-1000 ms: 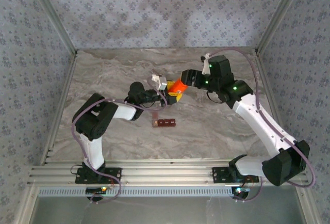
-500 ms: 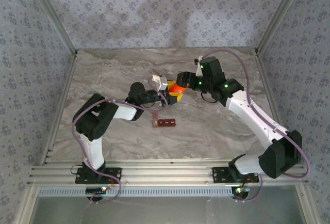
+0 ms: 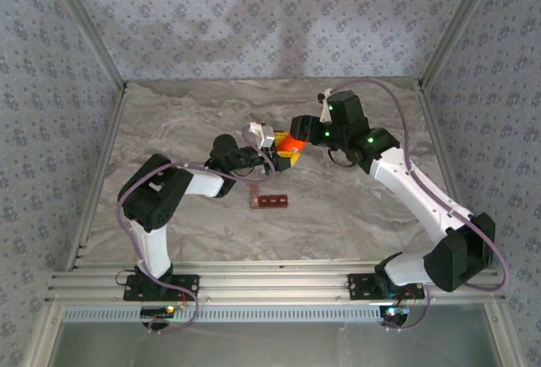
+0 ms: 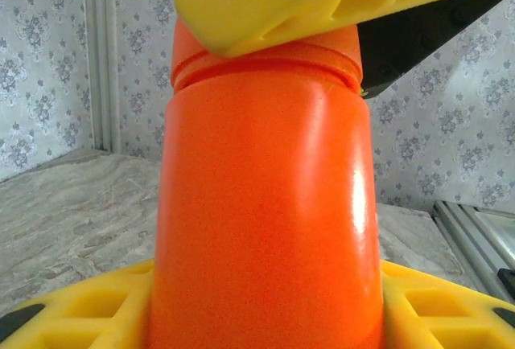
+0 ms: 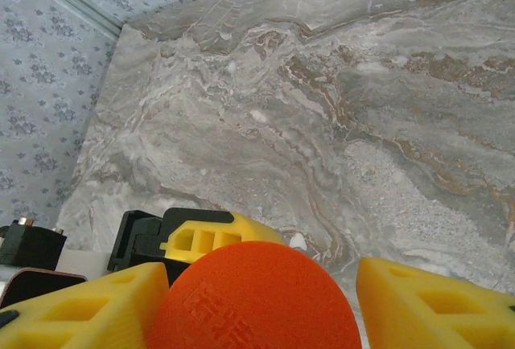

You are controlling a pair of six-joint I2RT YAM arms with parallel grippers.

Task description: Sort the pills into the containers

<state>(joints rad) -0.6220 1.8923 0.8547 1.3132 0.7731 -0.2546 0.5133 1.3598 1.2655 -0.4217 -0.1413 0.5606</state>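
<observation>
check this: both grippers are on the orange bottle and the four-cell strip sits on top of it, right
No. The top external view shows the four-cell strip lying on the table, apart from the orange bottle. The left gripper is on the bottle and the right gripper is closing on it.

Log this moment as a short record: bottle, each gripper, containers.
bottle: orange, held by the left gripper
left gripper: shut on the bottle's body
right gripper: closing on the bottle's cap end
containers: red-brown strip flat on the table, nearer the arm bases than the bottle, untouched
</observation>
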